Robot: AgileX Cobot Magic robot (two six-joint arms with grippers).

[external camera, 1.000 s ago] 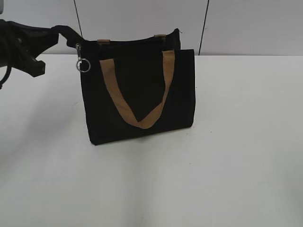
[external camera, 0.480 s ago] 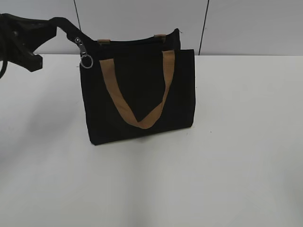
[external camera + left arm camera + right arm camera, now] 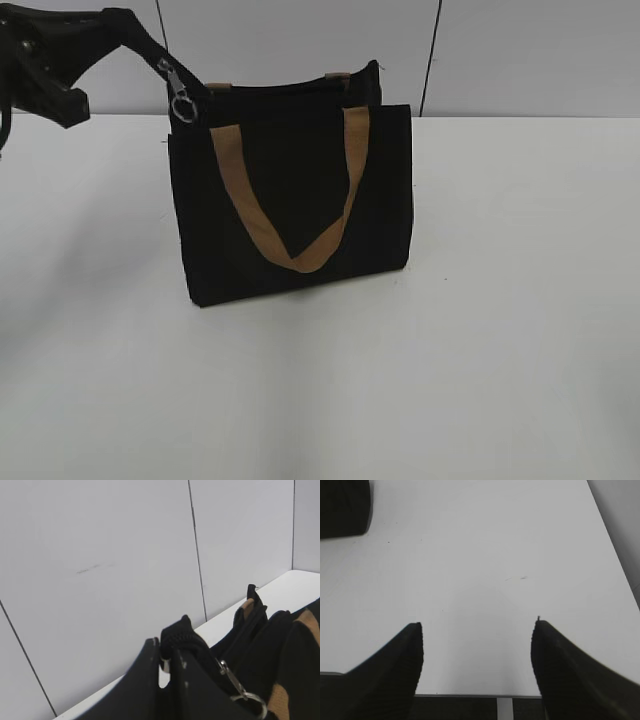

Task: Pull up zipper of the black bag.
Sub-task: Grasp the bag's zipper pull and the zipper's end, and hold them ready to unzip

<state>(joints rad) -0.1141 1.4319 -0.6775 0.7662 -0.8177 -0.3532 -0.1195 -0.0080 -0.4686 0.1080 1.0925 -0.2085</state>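
The black bag (image 3: pixel 290 200) stands upright on the white table with a tan handle hanging down its front. My left gripper (image 3: pixel 122 22) is shut on the free end of the bag's black zip track (image 3: pixel 181 635) and holds it up and to the left of the bag's top left corner. The zipper (image 3: pixel 178 95), a silver slider with a ring pull, hangs on that raised track just below the gripper; it also shows in the left wrist view (image 3: pixel 230 677). My right gripper (image 3: pixel 477 630) is open and empty above bare table, with a corner of the bag (image 3: pixel 342 505) far off.
The white table (image 3: pixel 480 330) stretches in front and to the right of the bag. A grey panelled wall (image 3: pixel 520 50) stands right behind it. The table's near edge (image 3: pixel 470 696) shows under my right gripper.
My left gripper has risen with the zip-track end in it. The track now slopes more steeply and the silver slider with its ring has moved up with it. The bag stays put.
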